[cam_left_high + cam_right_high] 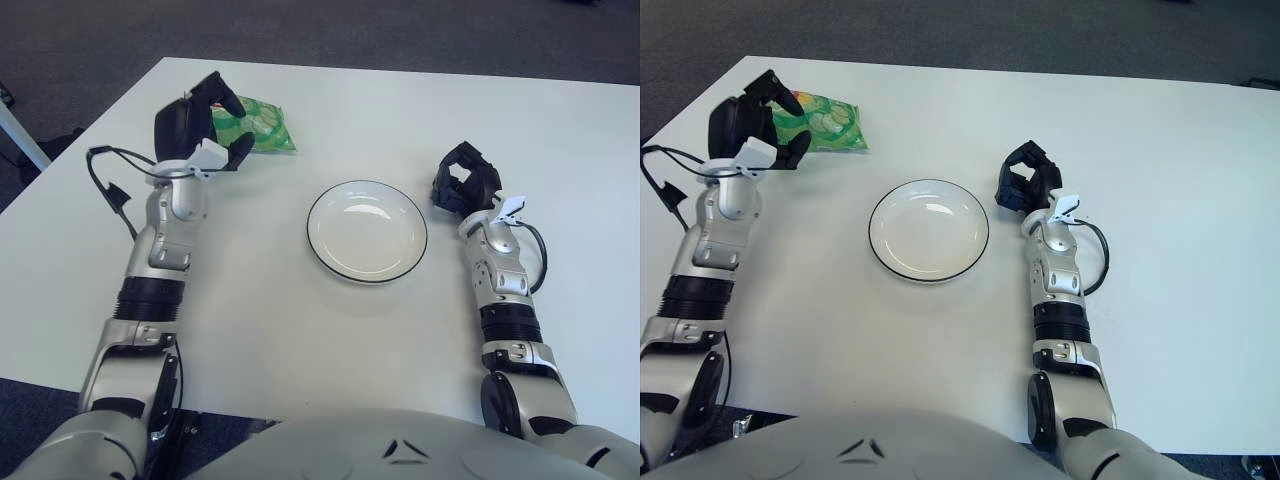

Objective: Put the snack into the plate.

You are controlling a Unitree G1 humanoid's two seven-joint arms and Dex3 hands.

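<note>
The snack (265,125) is a green packet lying flat on the white table at the far left. My left hand (222,122) is at the packet's left end, fingers spread open, one finger above it and the thumb below it; part of the packet is hidden behind the hand. I cannot tell whether the fingers touch it. The white plate (367,235) with a dark rim is empty at the table's middle, apart from the packet. My right hand (463,185) shows just right of the plate, fingers loosely bent and holding nothing.
The white table (300,330) spans the view, with dark carpet beyond its far edge. A black cable (105,180) loops off my left wrist near the table's left edge.
</note>
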